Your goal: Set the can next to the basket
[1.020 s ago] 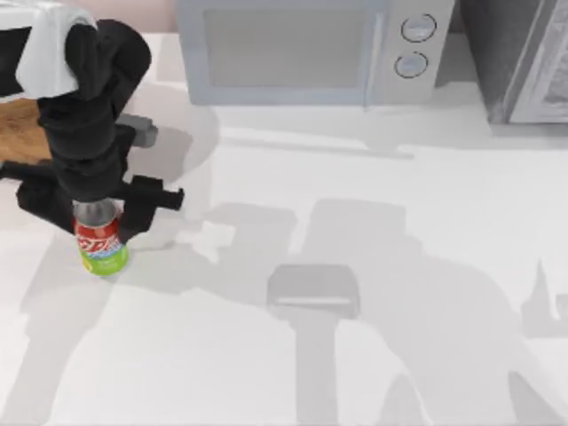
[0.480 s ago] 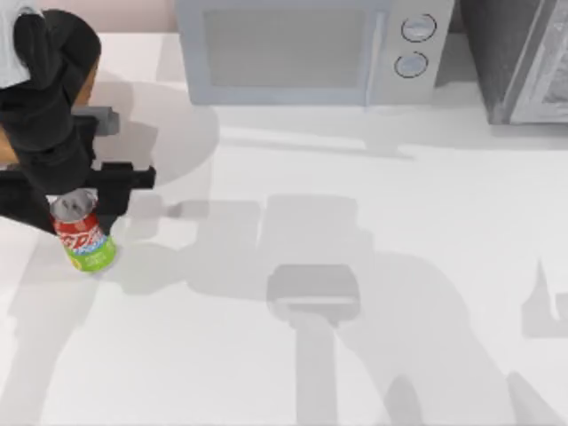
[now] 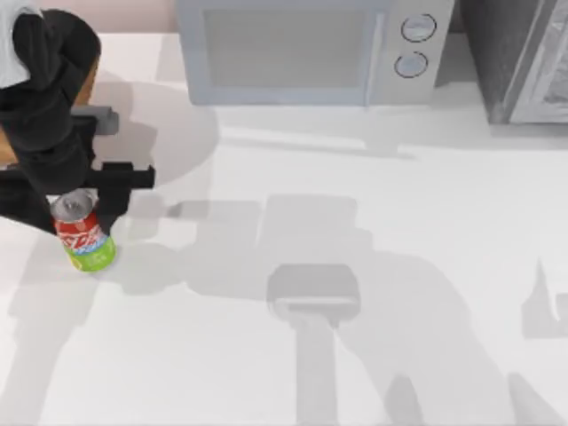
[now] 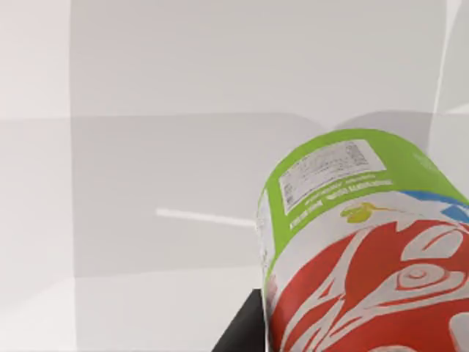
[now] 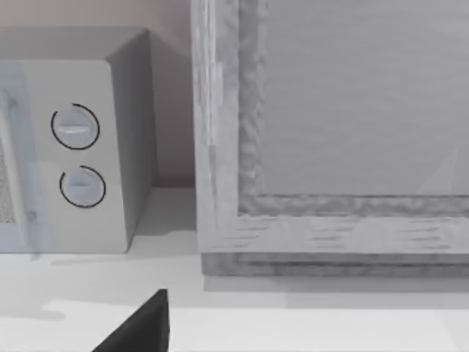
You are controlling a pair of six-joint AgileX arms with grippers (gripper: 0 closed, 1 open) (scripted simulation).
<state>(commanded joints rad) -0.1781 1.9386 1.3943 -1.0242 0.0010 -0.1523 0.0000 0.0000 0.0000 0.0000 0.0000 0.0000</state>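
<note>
Can [image 3: 84, 235] stands upright near the left edge of the white counter [image 3: 355, 222], a small cylinder with a dull silver lid, a glossy red band with white lettering, a thin pale blue stripe and a green base. The left gripper [image 3: 75, 213] sits at its top, its black, boxy body coming down from the upper left; whether the fingers are clamped on the can or apart cannot be told from above. In the left wrist view the can [image 4: 366, 249] looms close, its smooth printed skin showing a white label panel on the green, with a dark edge of the gripper beneath it. A sliver of tan-brown basket [image 3: 89, 84] peeks out behind the left arm, just beyond the can toward the counter's back left. A boxy pale grey microwave [image 3: 306, 49] with two round dials stands along the back edge, and a grey, mottled cabinet [image 3: 524, 58] stands to its right. The right wrist view shows that microwave [image 5: 73, 147] and the cabinet's [image 5: 330, 132] speckled, framed front.
</note>
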